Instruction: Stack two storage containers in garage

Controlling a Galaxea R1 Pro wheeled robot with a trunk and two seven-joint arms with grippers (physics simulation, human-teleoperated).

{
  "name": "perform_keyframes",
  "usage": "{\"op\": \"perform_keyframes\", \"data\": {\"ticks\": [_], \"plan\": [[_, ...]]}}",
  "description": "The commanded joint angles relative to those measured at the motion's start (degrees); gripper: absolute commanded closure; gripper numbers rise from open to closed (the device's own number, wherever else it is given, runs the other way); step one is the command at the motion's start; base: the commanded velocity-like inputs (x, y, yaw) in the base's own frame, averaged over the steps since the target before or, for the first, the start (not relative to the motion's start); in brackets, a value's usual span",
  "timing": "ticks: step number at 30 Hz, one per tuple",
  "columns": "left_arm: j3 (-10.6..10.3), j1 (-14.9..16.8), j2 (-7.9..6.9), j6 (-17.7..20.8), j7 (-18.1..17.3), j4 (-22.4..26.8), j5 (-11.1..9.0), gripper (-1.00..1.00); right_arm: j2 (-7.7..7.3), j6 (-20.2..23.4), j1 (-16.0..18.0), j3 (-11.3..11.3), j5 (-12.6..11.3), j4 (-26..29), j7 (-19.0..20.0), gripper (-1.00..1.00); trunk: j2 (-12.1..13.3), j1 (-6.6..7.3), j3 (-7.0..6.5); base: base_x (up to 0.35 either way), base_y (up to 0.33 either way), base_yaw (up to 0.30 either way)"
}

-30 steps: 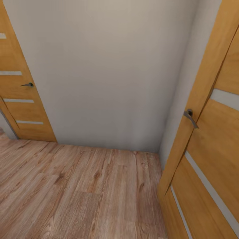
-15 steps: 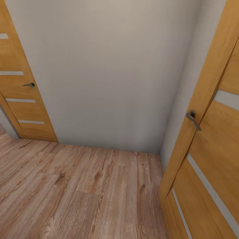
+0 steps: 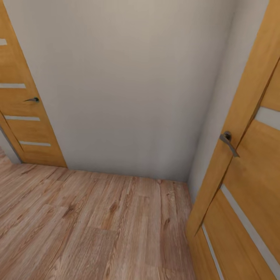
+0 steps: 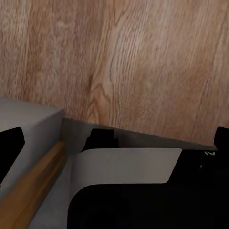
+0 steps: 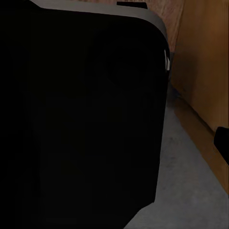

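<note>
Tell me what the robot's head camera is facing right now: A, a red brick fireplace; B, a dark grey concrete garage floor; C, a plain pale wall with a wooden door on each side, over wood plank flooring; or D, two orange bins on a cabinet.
C: the head view shows a bare pale wall flanked by a left wooden door and a right wooden door, with wood plank flooring below.

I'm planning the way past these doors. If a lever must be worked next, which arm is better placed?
Right, probably. The right door's lever sits close on the robot's right side, large in the head view; the left door's lever looks farther off.
</note>
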State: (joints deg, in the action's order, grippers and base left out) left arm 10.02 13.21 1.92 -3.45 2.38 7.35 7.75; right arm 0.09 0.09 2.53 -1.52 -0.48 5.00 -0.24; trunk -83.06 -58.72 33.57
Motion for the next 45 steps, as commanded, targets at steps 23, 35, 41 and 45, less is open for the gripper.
{"op": "perform_keyframes", "data": {"ticks": [23,35,41,45], "plan": [[0.5,0.1,0.01,-0.2,0.2,-0.1,0.6,-1.00,0.00,0.0,0.0,-0.1,-0.1,0.0,0.0,-1.00,0.0,-0.01,0.05,0.129,0.000,0.000],[0.5,0.1,0.01,-0.1,0.2,-0.1,0.6,-1.00,0.00,0.0,0.0,-0.2,-0.1,0.0,0.0,-1.00,0.0,-0.01,0.05,0.237,0.000,0.000],[0.4,0.1,0.01,-0.1,0.2,-0.1,0.6,-1.00,0.00,0.0,0.0,-0.2,-0.1,0.0,0.0,-1.00,0.0,-0.01,0.05,0.240,0.000,0.000],[0.4,0.1,0.04,-0.1,0.2,-0.1,0.6,-1.00,0.00,0.0,0.0,-0.2,-0.1,0.0,0.0,-1.00,0.0,-0.01,0.05,0.240,0.000,0.000]]}}
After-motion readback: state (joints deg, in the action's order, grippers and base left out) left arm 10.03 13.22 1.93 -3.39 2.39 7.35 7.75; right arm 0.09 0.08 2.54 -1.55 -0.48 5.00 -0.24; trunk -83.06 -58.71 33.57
